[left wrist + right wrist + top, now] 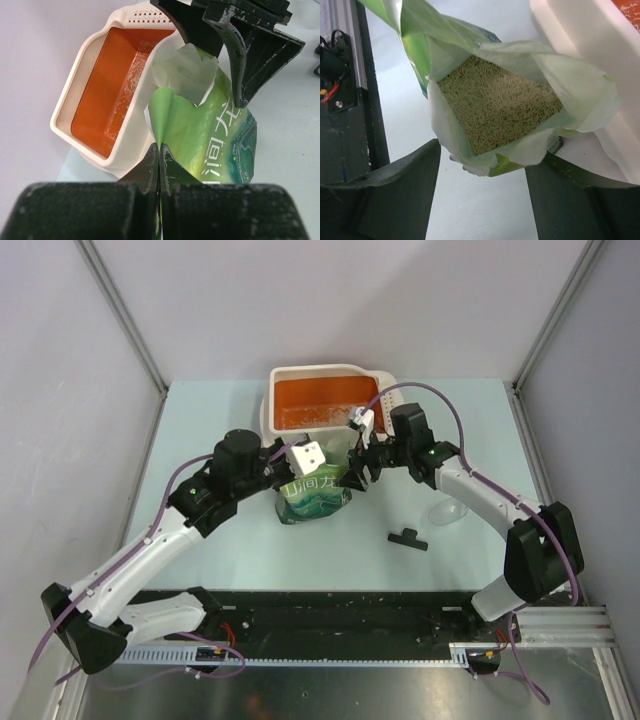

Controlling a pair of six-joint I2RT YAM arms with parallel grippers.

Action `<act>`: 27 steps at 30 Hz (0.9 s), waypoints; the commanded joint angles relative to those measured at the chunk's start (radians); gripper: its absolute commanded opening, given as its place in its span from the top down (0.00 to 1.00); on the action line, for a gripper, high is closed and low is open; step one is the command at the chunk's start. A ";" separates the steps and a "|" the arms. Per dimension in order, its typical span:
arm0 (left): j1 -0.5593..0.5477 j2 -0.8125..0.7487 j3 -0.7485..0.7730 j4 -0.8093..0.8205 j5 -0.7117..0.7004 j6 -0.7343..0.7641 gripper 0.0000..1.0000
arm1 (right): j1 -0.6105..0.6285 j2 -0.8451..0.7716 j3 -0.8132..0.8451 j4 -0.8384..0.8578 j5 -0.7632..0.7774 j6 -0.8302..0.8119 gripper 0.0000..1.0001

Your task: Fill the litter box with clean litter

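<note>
The litter box (318, 378), orange inside with a cream rim, stands at the back middle of the table; it also shows in the left wrist view (80, 85). A green pouch (316, 496) stands upright just in front of it, its top open. In the right wrist view the pouch (445, 40) holds pale beige litter granules (495, 107). My left gripper (160, 152) is shut on the pouch's left top edge (175, 115). My right gripper (490, 150) is open, its jaws either side of the pouch's right lip. In the top view the grippers sit left (300, 478) and right (353, 472) of the pouch mouth.
A small black T-shaped part (407, 538) lies on the table right of the pouch, with a clear rounded object (447, 512) beside it. A black rail (330, 615) runs along the near edge. Grey walls enclose the left, back and right.
</note>
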State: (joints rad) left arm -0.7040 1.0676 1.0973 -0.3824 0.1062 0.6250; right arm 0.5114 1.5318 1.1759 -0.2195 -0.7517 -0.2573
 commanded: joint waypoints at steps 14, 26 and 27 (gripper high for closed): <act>0.011 -0.014 0.047 0.053 -0.030 -0.005 1.00 | 0.021 0.004 0.048 0.124 -0.057 0.027 0.49; 0.011 -0.020 0.039 0.056 -0.034 -0.004 1.00 | 0.029 -0.001 0.048 0.180 -0.064 0.073 0.54; 0.011 -0.020 0.039 0.054 -0.033 -0.002 1.00 | 0.029 -0.001 0.048 0.181 -0.066 0.084 0.54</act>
State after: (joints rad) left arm -0.7010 1.0737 1.1023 -0.3824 0.0814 0.6273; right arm 0.5285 1.5394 1.1786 -0.1139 -0.7769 -0.2089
